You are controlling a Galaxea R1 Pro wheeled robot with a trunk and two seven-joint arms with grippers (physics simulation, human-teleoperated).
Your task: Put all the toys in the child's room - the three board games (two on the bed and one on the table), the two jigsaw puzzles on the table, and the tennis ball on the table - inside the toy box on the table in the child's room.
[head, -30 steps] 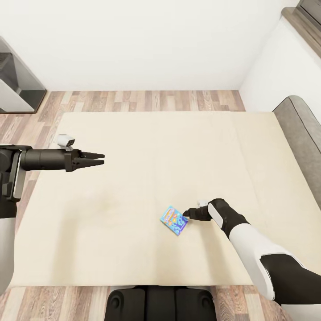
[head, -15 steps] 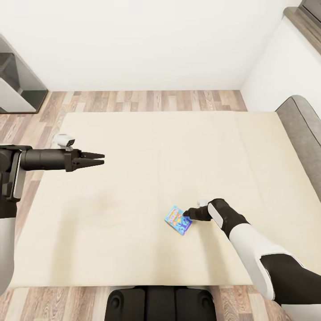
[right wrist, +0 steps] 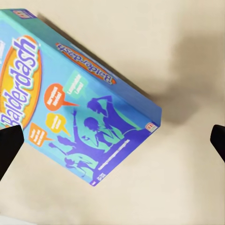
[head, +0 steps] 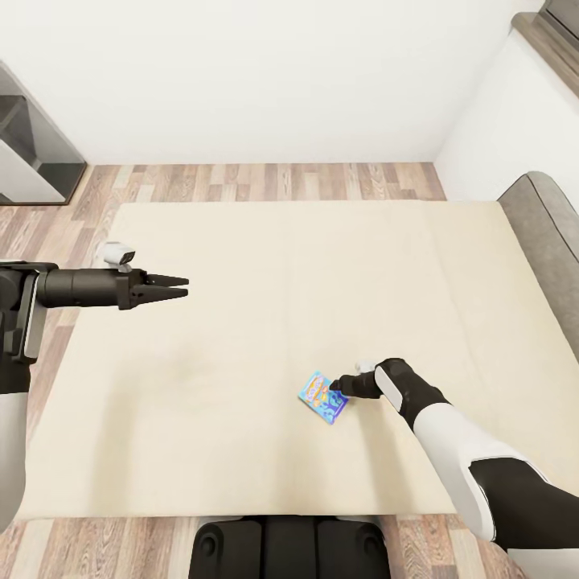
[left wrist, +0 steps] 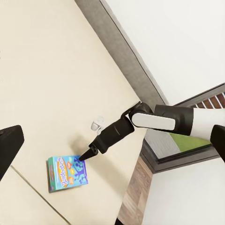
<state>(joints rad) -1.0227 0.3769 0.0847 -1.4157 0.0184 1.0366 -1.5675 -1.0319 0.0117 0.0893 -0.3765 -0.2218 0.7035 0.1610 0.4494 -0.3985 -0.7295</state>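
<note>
A blue board game (head: 324,397) printed "Balderdash" lies flat on the beige bed (head: 265,265), toward its near right part. My right gripper (head: 336,388) is low over the mattress with its tips at the box's right edge. The right wrist view has the box (right wrist: 79,108) up close, with my fingers (right wrist: 9,145) spread wide at either side, so this gripper is open. The left wrist view catches the same box (left wrist: 68,173) with the right gripper's tip above its corner. My left gripper (head: 185,287) hovers open above the bed's left part, holding nothing.
A grey headboard (head: 551,233) runs along the bed's right side. Wood-plank floor (head: 265,181) lies beyond the bed, under a white wall. A dark cabinet with white sides (head: 32,153) stands at the far left. My base (head: 289,547) sits against the bed's near edge.
The whole view shifted slightly between one second and half a second ago, and the blue box ended up closer to my right gripper's tips. Nothing has moved since; the left arm stayed still.
</note>
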